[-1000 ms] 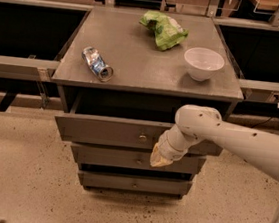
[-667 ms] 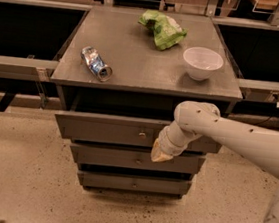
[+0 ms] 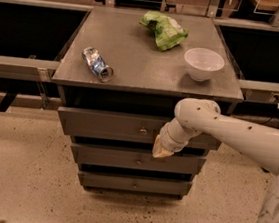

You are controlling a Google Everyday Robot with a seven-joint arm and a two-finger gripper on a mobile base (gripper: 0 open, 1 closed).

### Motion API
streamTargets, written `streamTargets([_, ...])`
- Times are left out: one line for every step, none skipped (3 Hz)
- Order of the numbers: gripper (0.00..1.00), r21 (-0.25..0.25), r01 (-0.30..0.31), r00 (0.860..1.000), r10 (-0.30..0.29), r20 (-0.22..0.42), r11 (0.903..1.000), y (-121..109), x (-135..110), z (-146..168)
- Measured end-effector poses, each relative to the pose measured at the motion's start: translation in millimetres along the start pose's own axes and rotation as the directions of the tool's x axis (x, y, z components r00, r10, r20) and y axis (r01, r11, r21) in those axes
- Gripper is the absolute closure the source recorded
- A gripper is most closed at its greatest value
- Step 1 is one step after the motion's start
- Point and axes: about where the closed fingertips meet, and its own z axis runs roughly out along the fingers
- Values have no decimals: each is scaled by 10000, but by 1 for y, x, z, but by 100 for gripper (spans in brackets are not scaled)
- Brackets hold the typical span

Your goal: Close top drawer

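The top drawer [image 3: 107, 125] is a wide grey panel with a small brass centre knob [image 3: 143, 131]. It stands pulled out a little from the cabinet, ahead of the two narrower drawer fronts [image 3: 124, 158] below it. My gripper [image 3: 161, 149] is at the end of the white arm that comes in from the right. Its yellowish tip sits against the lower edge of the top drawer's front, just right of the knob.
On the cabinet top [image 3: 135, 62] lie a crushed can [image 3: 97, 64] at the left, a green chip bag [image 3: 164, 30] at the back and a white bowl [image 3: 204, 64] at the right. Dark railings run on both sides. Speckled floor [image 3: 22, 170] lies in front.
The gripper has shifted slightly forward, toward the cabinet. The top drawer looks about the same, perhaps pushed in a little.
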Motion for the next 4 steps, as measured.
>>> streamTargets([100,306,-74,9997,81,-218,9995,-20,10,-5])
streamTargets([100,502,-94,9993,112,-355,9987,-36,17,-7])
streamTargets([100,607,-90,9993,111,-353,9981,-37,18,-9])
streamTargets([100,850,-76,9994,105,-337,9964,-40,20,-13])
